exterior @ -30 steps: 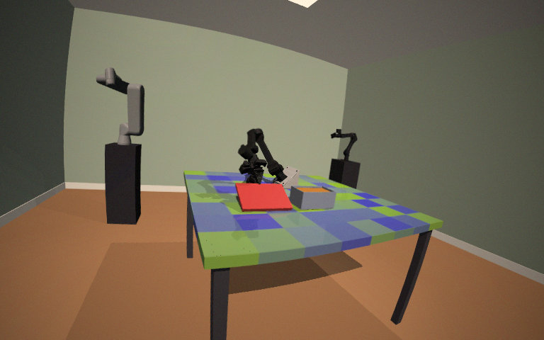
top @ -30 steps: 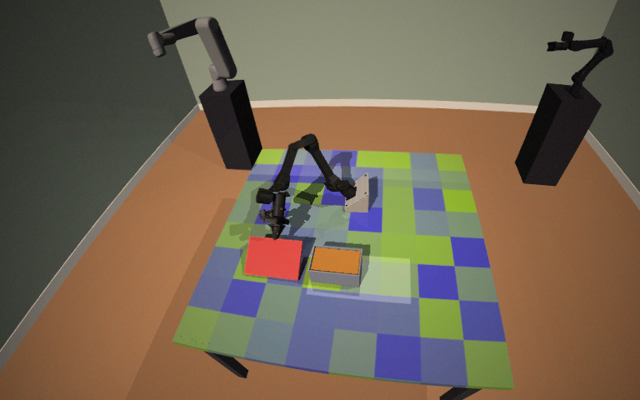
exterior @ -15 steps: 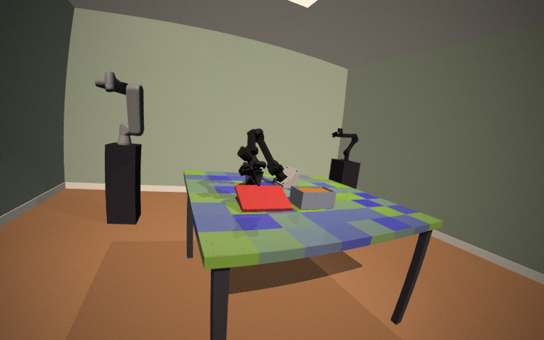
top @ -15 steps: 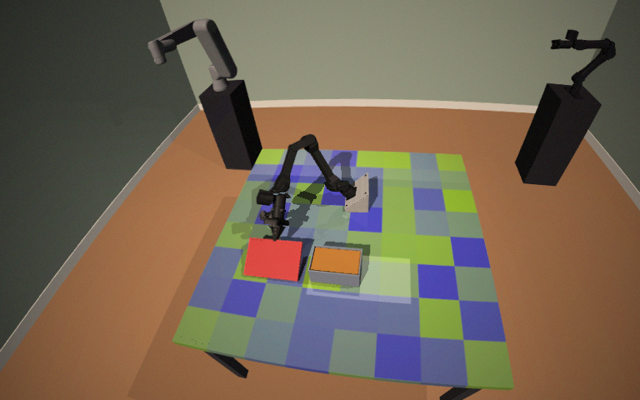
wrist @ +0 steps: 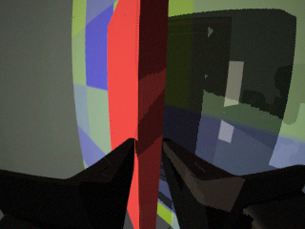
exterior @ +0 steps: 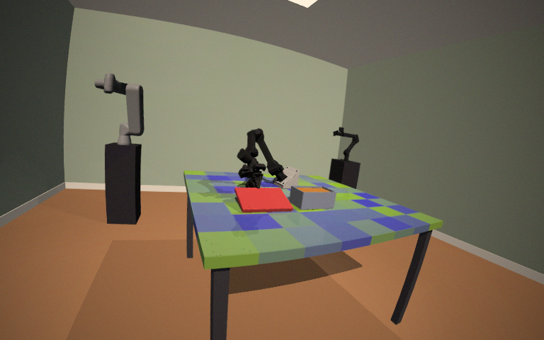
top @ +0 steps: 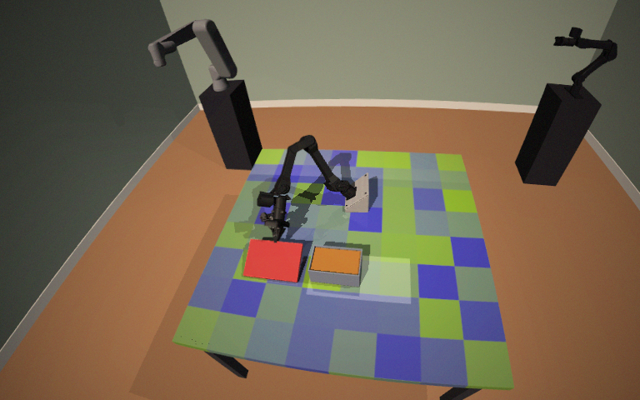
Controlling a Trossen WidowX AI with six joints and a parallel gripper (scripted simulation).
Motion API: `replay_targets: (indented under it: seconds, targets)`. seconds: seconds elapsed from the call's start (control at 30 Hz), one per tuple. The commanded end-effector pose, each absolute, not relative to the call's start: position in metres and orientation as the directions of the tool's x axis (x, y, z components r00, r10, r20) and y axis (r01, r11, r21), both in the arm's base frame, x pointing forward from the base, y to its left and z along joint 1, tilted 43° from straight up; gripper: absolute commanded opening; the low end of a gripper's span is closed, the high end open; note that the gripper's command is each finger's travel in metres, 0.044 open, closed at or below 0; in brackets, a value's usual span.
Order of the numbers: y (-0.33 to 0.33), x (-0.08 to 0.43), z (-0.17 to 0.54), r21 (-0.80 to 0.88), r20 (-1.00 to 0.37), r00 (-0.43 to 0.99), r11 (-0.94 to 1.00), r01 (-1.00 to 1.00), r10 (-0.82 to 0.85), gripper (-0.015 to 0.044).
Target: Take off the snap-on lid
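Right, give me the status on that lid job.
Done: the grey box is open, its orange inside showing. In hand: the jaws grip the red lid by its edge, tilted beside the box. Left: lay it flat, then release it.

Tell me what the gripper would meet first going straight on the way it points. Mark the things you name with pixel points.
The red lid (top: 272, 261) (exterior: 263, 199) (wrist: 125, 91), already between the gripper's (top: 276, 239) (wrist: 150, 141) fingers; past it, probably the table top (top: 398, 351) (exterior: 280, 236), though depth is unclear.

lid's (top: 272, 261) (exterior: 263, 199) (wrist: 125, 86) underside hidden, upper end cut off in wrist view, box's (top: 335, 277) (exterior: 314, 199) floor hidden
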State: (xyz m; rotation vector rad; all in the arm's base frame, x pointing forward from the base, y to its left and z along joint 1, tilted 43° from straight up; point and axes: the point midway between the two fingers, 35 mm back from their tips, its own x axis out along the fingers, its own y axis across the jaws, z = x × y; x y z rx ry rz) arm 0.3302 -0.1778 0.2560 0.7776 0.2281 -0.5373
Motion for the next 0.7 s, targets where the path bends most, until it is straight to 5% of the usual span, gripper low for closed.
replay_targets:
  seconds: [0.0,0.53,0.67]
  targets:
    - [-0.177,0.33,0.259,0.598,-0.404,0.833,0.58,0.553,-0.377,0.0079]
    - [-0.178,0.319,0.256,0.596,-0.408,0.831,0.579,0.556,-0.377,0.0432]
    - [-0.178,0.311,0.256,0.596,-0.409,0.831,0.579,0.556,-0.377,0.044]
